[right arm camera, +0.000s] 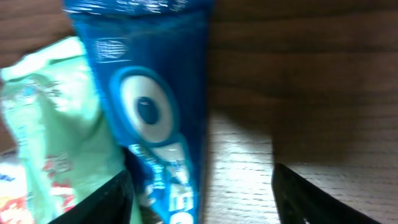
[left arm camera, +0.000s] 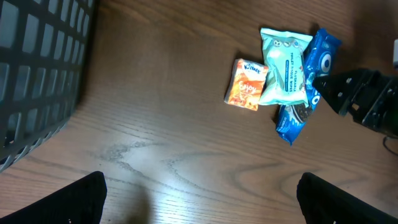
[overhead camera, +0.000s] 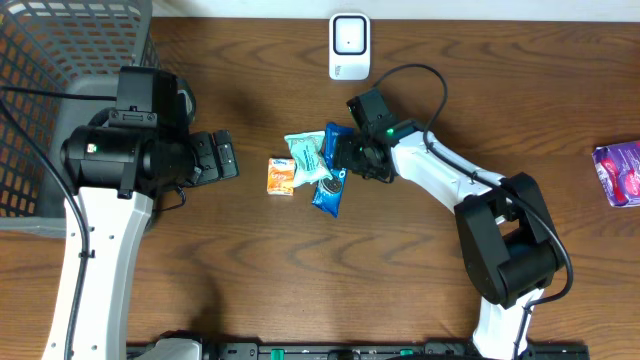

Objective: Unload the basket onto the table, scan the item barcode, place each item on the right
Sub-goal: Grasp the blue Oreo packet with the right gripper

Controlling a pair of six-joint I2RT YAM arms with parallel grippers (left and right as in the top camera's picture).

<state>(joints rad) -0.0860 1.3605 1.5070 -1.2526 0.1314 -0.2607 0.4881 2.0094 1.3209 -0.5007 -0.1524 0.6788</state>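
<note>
A blue cookie packet (overhead camera: 329, 192) lies mid-table, partly under a mint-green packet (overhead camera: 308, 155), with an orange packet (overhead camera: 281, 176) to their left. My right gripper (overhead camera: 345, 160) is down over the blue packet (right arm camera: 155, 93). Its jaws straddle the packet, which sits against the left finger (right arm camera: 106, 202), while bare wood shows before the right finger (right arm camera: 311, 199). My left gripper (left arm camera: 202, 199) hangs wide open over bare wood, left of the packets, holding nothing. A white scanner (overhead camera: 349, 45) stands at the table's far edge.
A grey mesh basket (overhead camera: 40, 100) fills the far left corner. A purple packet (overhead camera: 620, 172) lies at the right edge. In the left wrist view the three packets (left arm camera: 285, 65) lie ahead, with the right arm (left arm camera: 367, 99) beside them.
</note>
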